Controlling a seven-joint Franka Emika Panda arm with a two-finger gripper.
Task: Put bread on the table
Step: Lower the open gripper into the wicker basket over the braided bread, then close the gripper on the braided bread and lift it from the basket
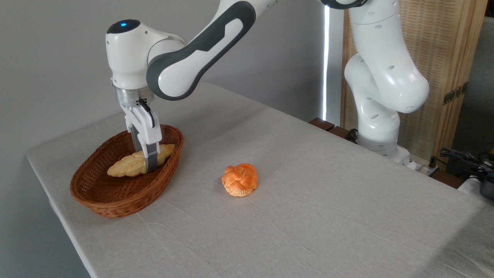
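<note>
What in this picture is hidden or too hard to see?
- Whether the end effector actually grips the bread: the front finger covers the contact.
- The basket floor under the bread: the near wall and loaf hide it.
- The arm's upper joints: cut off by the top edge.
- Items at far right: cut off by the edge.
</note>
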